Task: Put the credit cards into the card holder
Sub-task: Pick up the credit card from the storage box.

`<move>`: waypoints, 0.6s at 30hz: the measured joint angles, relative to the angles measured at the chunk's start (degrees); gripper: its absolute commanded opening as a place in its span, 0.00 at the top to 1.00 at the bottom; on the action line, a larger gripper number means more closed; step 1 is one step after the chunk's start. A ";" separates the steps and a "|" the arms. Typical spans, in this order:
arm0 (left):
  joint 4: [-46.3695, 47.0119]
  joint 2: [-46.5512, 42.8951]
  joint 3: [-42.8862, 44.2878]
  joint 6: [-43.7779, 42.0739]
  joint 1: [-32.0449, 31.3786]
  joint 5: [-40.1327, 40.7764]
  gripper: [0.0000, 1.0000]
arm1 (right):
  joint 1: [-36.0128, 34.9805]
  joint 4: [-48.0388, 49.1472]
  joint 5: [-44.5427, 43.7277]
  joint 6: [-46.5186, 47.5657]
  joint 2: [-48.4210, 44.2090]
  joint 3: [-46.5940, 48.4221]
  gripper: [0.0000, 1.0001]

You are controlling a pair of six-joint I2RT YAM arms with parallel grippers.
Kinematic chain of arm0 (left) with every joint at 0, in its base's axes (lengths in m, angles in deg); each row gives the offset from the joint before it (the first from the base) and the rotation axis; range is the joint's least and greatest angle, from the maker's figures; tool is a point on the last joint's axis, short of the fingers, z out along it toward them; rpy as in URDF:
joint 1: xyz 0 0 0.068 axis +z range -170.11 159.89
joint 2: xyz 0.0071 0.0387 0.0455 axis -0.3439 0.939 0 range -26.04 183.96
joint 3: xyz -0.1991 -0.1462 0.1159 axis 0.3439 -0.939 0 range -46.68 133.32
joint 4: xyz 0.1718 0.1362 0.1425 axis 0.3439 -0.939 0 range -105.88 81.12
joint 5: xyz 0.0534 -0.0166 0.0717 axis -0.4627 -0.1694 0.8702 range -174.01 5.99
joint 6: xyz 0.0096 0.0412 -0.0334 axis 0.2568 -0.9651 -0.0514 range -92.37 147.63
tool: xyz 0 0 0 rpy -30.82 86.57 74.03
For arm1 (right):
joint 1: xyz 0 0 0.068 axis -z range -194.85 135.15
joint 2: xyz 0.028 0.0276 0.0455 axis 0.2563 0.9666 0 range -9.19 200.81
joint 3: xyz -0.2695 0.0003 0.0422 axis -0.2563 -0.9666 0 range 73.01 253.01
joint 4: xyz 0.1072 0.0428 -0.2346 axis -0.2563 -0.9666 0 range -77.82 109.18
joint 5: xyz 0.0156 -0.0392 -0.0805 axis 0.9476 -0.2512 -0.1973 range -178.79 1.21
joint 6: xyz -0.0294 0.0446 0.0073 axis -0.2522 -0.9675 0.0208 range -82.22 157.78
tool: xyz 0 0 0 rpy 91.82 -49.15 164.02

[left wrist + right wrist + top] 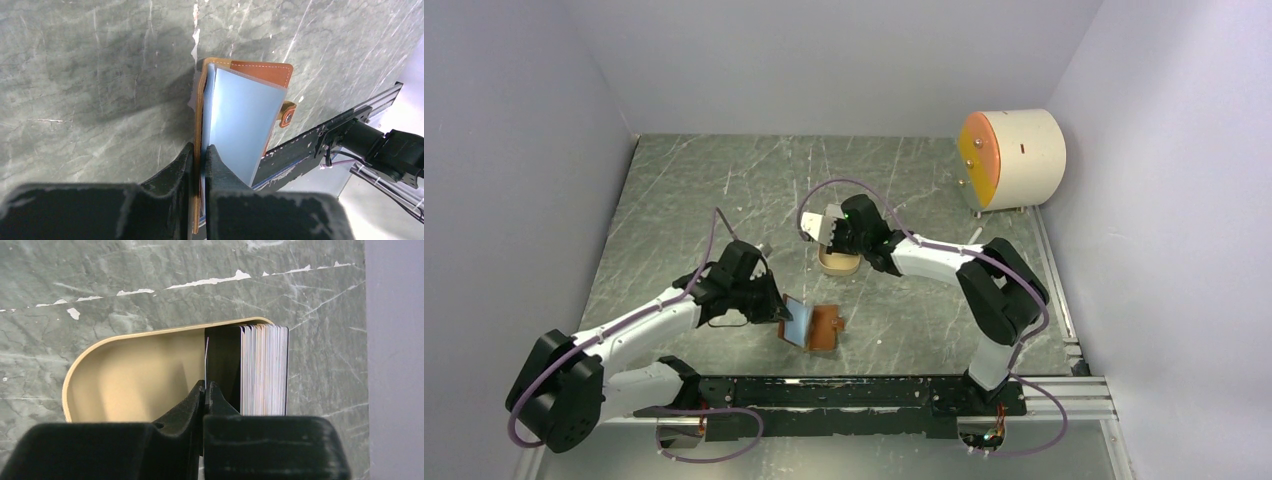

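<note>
Progress looked early: credit cards stood stacked in the tray, right gripper pinched shut on one thin card. Left gripper clamped the card holder open, robot-side of the tray; none visibly inserted.

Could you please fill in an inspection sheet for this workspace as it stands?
Surface: scratched grey-green stone-look tabletop, white scuffs.
Job's things: reddish-brown leather card holder open, pale blue lining; stack of dark and whitish credit cards on edge in tan oval tray.
Clutter: cream cylinder with orange face, far right.
Grippers: left gripper shut on the holder's cover; right gripper shut on one thin card at the stack's side.
Cables: purple cables loop along both arms.
Surroundings: plain pale walls.
</note>
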 measured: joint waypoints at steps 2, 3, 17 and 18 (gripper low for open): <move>-0.42 -0.22 0.00 0.00 0.00 0.20 0.91 | 0.24 -0.37 0.74 -0.09 -0.52 0.00 0.98; -0.59 -0.37 0.00 0.02 0.00 0.22 0.91 | 0.39 -0.46 1.01 -0.11 -0.70 0.00 0.98; -1.09 -1.31 -0.11 0.20 -0.02 1.07 0.91 | 0.79 -9.03 4.17 -2.40 -2.51 3.21 1.00; -1.36 -1.31 -0.11 0.20 -0.02 1.40 0.91 | 0.79 -9.40 4.13 -3.61 -3.43 3.23 1.00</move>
